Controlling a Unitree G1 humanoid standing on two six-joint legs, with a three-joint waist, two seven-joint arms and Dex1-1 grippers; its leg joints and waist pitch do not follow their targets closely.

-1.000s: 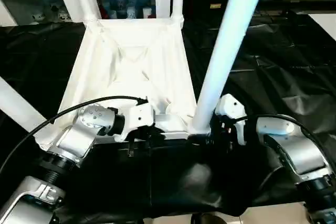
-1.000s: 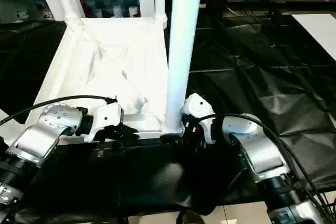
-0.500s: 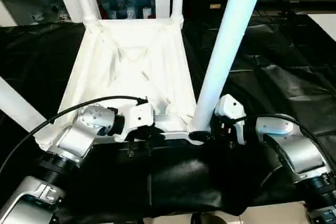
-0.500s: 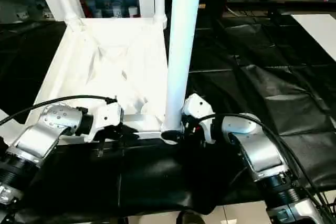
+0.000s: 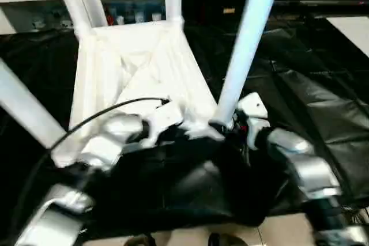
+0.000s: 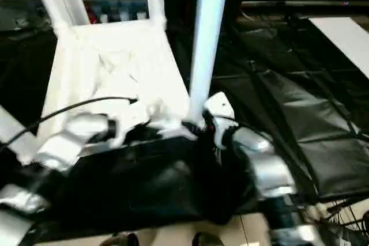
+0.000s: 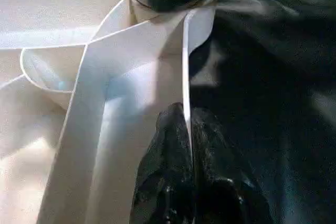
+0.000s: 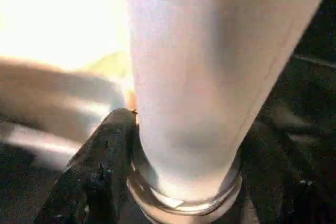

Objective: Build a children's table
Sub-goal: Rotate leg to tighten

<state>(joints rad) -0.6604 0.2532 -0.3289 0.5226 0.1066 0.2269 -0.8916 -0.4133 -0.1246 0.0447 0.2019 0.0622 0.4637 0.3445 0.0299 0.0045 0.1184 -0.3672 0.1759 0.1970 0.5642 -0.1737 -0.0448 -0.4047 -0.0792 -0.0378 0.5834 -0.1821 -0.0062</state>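
The upturned white tabletop lies on black sheeting. At its near edge the left gripper is pinched shut on the thin rim wall. Further right, the right gripper clasps the base of the near-right leg at its corner socket. The plastic looks light, stiff and slick; low grips near sockets seem safest. The legs' upper ends are cut off.

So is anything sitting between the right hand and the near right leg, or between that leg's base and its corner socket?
Nothing visible does. The right hand has a black finger on each side of the leg near its base, and the leg's base sits at the corner socket of the upturned tabletop.
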